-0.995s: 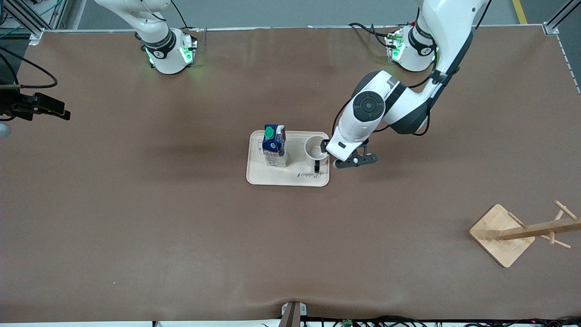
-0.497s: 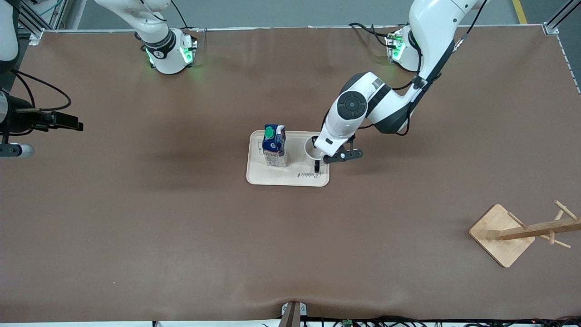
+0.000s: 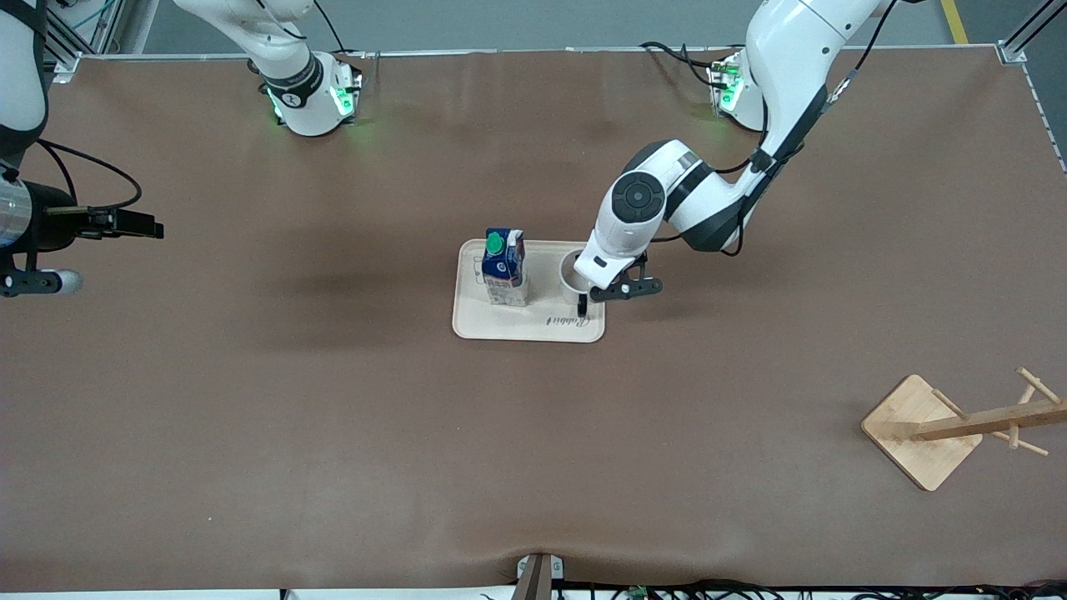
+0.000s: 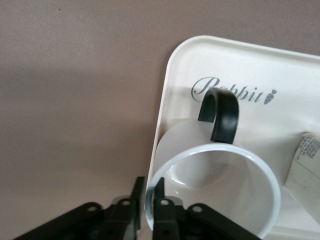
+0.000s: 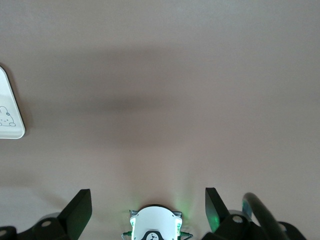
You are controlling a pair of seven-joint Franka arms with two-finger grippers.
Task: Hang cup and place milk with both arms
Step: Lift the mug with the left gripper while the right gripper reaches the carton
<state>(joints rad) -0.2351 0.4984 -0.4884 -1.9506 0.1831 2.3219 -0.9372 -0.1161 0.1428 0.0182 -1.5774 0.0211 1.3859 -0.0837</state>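
The white cup stands on a cream tray, its black handle turned toward the front camera. The milk stands upright on the same tray, beside the cup toward the right arm's end. My left gripper is down at the cup's rim on the side toward the left arm's end. In the left wrist view its fingers are shut on the rim of the cup, one inside and one outside. My right gripper is open and empty, high over bare table.
A wooden cup rack with pegs stands near the front camera at the left arm's end. The right arm hangs at the right arm's end of the table. A tray corner shows in the right wrist view.
My left gripper has come down onto the cup's rim. The right arm has come a little farther in over its end of the table.
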